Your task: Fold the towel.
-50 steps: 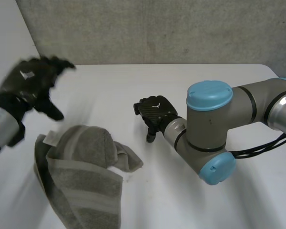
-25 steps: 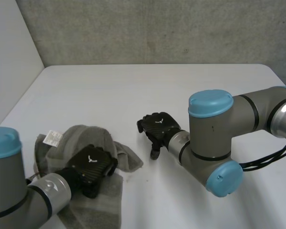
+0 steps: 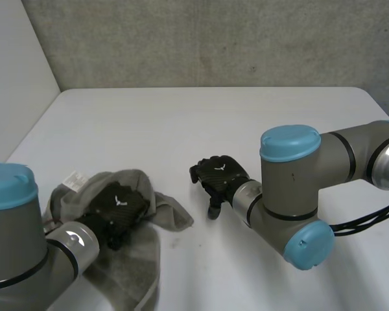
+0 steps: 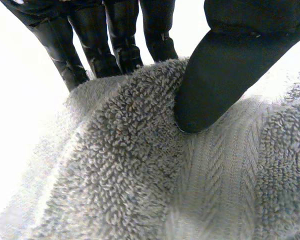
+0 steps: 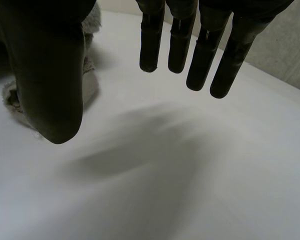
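Towel [image 3: 172, 217] lies crumpled at the table's [image 3: 181, 116] near left in the head view. My left hand [image 3: 120, 207] is on its middle, and my right hand [image 3: 219, 176] is off its right corner, not touching.

Left wrist view: thumb [image 4: 215, 85] and fingers [image 4: 115, 45] pinch a raised ridge of cloth.

Right wrist view: fingers straight and spread above bare table, towel beyond the thumb.

Left hand is nearer.

text: none legible | tag [image 3: 73, 180] on towel [image 3: 172, 217]: print unreadable

Right hand [image 5: 45, 65], fingers [image 5: 152, 45] straight, over table [image 5: 200, 180]
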